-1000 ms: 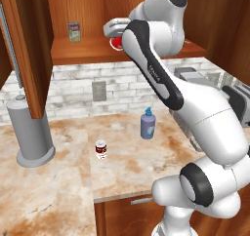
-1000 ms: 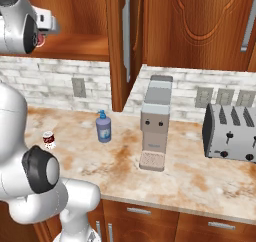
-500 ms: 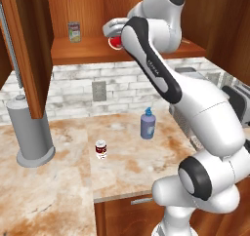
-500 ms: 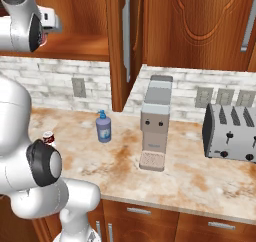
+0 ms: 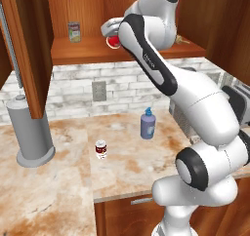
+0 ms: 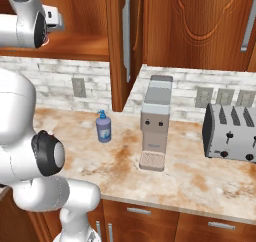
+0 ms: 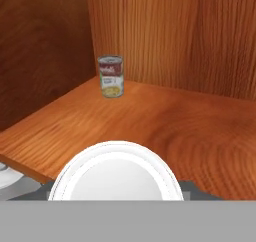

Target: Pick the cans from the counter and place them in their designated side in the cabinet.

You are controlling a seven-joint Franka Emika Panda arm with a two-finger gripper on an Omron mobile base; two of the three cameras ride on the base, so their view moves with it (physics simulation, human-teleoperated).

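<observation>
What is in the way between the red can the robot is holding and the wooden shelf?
Nothing visible. The end effector holds the bright red can right at the front edge of the cabinet shelf, whose boards ahead look bare. The pale-labelled can stands far back toward one corner, off to the side.

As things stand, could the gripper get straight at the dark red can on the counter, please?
Probably not: the gripper is up at the cabinet shelf with the bright red can in it. The dark red can stands unobstructed on the counter.

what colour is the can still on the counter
Dark red with white label bands, silver top; the can shows best in the left base view.
</observation>
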